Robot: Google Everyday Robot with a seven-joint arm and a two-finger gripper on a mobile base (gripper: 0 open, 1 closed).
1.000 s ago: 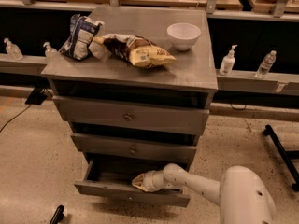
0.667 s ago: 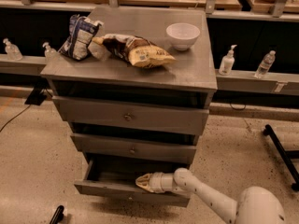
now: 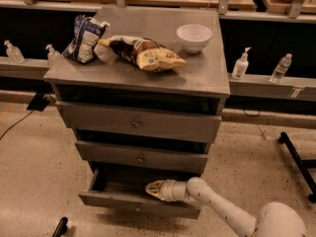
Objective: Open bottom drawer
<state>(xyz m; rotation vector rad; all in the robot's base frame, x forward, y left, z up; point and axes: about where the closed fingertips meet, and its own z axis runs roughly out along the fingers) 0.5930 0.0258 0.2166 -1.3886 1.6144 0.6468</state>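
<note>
The bottom drawer [image 3: 111, 200] of the grey cabinet is pulled partway out and shows its dark inside. Its small round knob [image 3: 137, 209] sits at the middle of the front. My gripper [image 3: 152, 189] reaches in from the right on a white arm [image 3: 217, 209]. Its cream tip points left and lies over the drawer's front edge, just above and right of the knob. The mid-sized drawer [image 3: 140, 158] and the widest drawer [image 3: 136, 124] above are each out a little.
On the cabinet top [image 3: 207, 75] lie a blue-white bag [image 3: 85, 39], a yellow-brown chip bag [image 3: 145, 53] and a white bowl [image 3: 194, 36]. Bottles stand on a ledge behind, left [image 3: 12, 52] and right [image 3: 240, 64]. A black stand leg [image 3: 296, 159] lies on the floor at the right.
The arm's white body has dropped lower and to the right. The gripper has stayed at the drawer's front edge, and the bottom drawer looks about as far out as before.
</note>
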